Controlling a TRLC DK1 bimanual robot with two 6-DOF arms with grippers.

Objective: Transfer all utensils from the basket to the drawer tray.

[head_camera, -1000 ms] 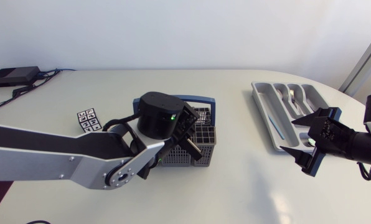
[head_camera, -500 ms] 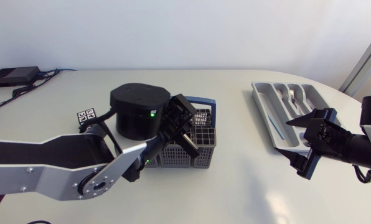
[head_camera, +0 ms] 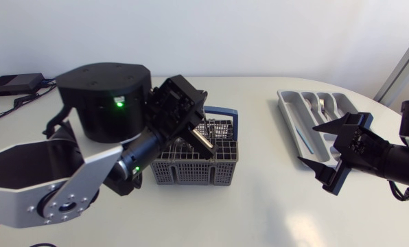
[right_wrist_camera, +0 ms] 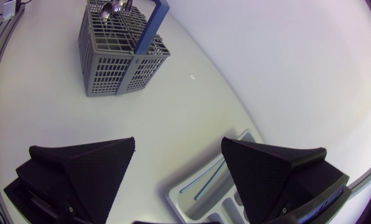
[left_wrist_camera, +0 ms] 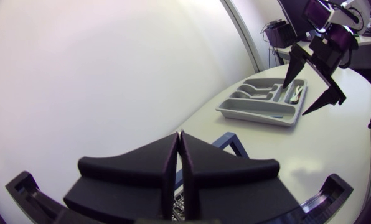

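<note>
Left gripper: clenched, apparently holding a utensil; cutlery basket beneath. Keep fingers shut, then bring the utensil to the right gripper.

My desk: white, glossy, rounded at the far right, soft glare near the front. Plain white wall behind. Black box with cables at far-left corner.

Surface was plain white. Basket was dark grey with an open grid pattern on its walls and top; its handle was blue. Drawer tray was pale grey, and the spoons in it were shiny silver. Left end effector and right end effector were both matte black. Left arm link was silver-grey; joint housing was black with a small green light.
</note>
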